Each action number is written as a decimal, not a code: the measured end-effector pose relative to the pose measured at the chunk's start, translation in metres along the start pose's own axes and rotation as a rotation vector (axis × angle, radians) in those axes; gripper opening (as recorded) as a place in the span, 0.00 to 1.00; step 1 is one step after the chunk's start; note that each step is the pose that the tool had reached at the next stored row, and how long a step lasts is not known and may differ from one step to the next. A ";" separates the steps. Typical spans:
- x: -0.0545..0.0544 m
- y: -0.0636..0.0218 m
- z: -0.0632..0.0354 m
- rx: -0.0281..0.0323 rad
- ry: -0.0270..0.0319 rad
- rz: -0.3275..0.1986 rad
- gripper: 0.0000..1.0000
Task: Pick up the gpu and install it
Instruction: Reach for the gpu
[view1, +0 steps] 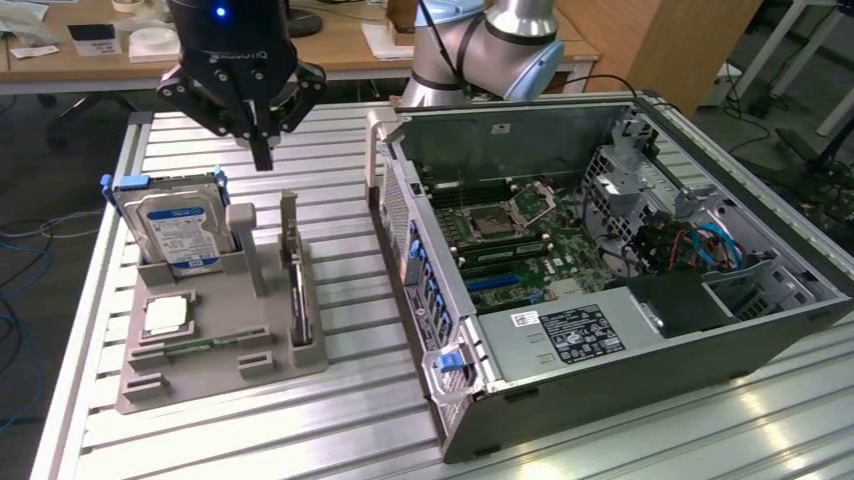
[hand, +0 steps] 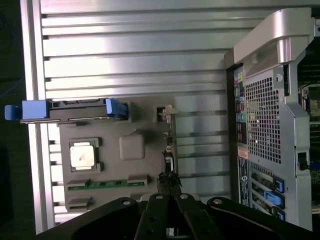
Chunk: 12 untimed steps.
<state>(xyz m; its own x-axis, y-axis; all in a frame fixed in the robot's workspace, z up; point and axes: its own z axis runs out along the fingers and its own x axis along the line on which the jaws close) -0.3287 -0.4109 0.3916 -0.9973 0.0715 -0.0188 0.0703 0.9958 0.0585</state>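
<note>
Gripper (view1: 262, 152) fingers together, empty, above tray (view1: 214, 368) | thin dark card (view1: 292, 290) upright along tray's edge | bare table (view1: 354, 310) strip beside computer case (view1: 641, 392)

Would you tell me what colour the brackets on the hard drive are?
Blue: the brackets show best in the wrist view.

There were one holder (view1: 200, 378), one hard drive (view1: 180, 225), one gpu (view1: 296, 285), one processor chip (view1: 166, 315), one memory stick (view1: 200, 347) — and one computer case (view1: 601, 250).
</note>
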 end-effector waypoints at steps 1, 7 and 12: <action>0.002 -0.0005 0.0000 0.0000 0.0001 0.000 0.11; 0.003 -0.0011 0.0001 0.0000 0.0002 -0.001 0.11; 0.003 -0.0011 0.0001 0.0000 0.0002 -0.001 0.11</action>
<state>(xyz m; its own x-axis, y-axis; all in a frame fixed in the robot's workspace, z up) -0.3318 -0.4118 0.3914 -0.9974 0.0700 -0.0186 0.0688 0.9959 0.0585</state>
